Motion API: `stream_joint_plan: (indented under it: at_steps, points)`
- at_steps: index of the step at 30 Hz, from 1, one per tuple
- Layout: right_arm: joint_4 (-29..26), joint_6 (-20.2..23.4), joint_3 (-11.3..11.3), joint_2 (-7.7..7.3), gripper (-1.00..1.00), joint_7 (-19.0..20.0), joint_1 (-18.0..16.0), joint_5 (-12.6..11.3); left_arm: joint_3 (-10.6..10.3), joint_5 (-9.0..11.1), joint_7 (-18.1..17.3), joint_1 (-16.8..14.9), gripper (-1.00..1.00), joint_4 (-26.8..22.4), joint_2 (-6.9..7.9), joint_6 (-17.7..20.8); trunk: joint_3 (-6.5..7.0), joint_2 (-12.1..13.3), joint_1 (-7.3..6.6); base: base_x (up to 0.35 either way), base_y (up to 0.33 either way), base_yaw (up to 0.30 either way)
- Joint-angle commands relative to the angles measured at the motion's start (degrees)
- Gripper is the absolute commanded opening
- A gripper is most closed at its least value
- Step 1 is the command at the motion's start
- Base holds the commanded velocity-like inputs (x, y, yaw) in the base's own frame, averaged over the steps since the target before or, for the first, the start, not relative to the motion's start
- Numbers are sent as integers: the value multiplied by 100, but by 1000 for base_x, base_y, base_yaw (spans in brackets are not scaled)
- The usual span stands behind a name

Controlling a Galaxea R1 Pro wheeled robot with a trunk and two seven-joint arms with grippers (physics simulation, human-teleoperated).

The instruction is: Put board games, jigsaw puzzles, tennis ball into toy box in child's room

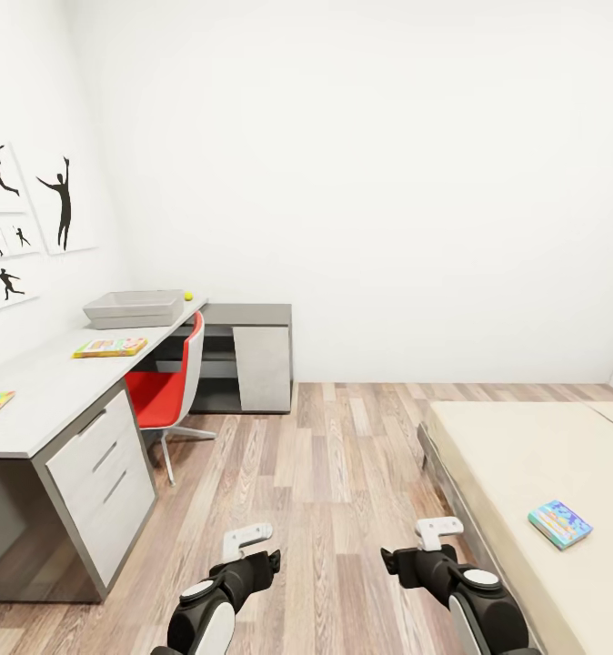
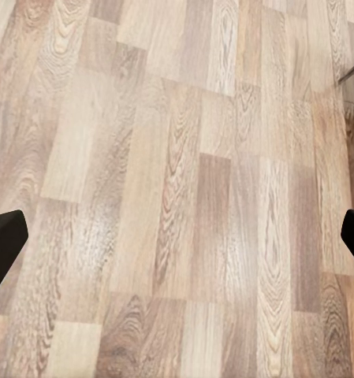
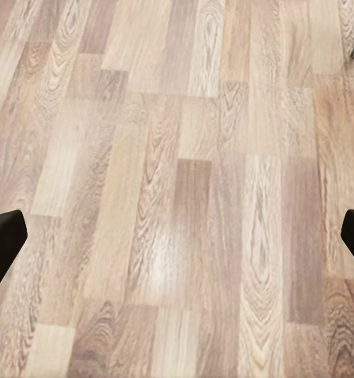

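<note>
One red chair (image 1: 165, 387) against table (image 1: 43, 387)

I'm in a child's bedroom: bed (image 1: 525, 455) right, tabletop (image 1: 43, 382) with red chair (image 1: 165, 387) left, sports silhouettes (image 1: 34, 214).

White walls (image 1: 388, 182) and a wood-plank floor (image 1: 343, 473) frame the room — black sports silhouette pictures (image 1: 63, 205) hang on one wall above a long desk, a red chair (image 1: 165, 391) tucked beside it, a low grey cabinet (image 1: 252, 355) beyond.
</note>
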Motion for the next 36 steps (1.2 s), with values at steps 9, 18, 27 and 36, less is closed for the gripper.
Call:
stream_joint_plan:
  at_steps: [9,18,27,36]
  points:
    - [2,21,-64,-9,100,26,-4,12,-7,60,56,-4,100,-7,1,11,-6,-4,0,0,0,0]
    - [4,18,-46,-191,100,60,-4,-25,-7,60,56,-4,100,-7,1,11,-6,-4,0,0,0,0]
    - [4,12,-2,-329,100,173,-4,-49,-7,60,56,-4,100,-6,1,11,-6,-4,0,0,0,0]
    - [-1,20,11,-343,100,206,-4,-43,-7,60,56,-4,100,-7,1,11,-6,-4,0,0,0,0]
